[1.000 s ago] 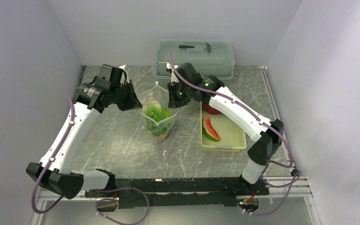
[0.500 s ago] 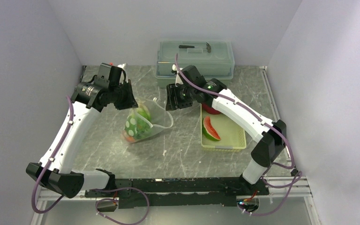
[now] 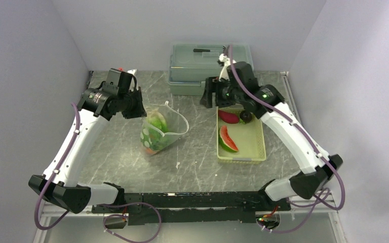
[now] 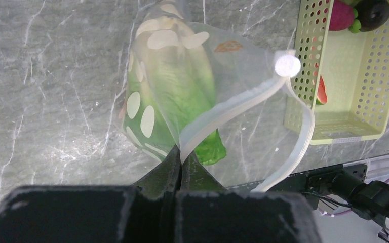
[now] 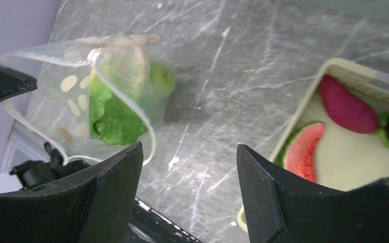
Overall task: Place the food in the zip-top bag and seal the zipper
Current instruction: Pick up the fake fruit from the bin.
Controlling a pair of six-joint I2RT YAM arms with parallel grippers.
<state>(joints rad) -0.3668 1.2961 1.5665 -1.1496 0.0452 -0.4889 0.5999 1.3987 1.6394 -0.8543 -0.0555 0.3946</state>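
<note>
Left gripper [image 4: 180, 158] is clamped shut on the zipper strip [image 4: 233, 109]. The zip-top bag [image 3: 163, 132] hangs mouth-open, centre-left of the top view, lettuce [image 5: 112, 114] inside. Right gripper [image 5: 188, 152] has jaws wide apart and holds nothing, near the upper end of the tray [image 3: 242, 159]. Watermelon slice [image 3: 227, 139], magenta root [image 3: 228, 116] and dark piece [image 3: 245, 117] are in the tray.

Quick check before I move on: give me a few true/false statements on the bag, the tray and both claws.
The left claw pinches the zip-top bag's rim. True.
The right claw holds the watermelon slice. False: it is open and empty; the slice lies in the tray.
The lettuce is inside the bag. True.
The zipper is sealed. False: the mouth gapes open.
The magenta root is in the bag. False: it lies in the tray.
</note>
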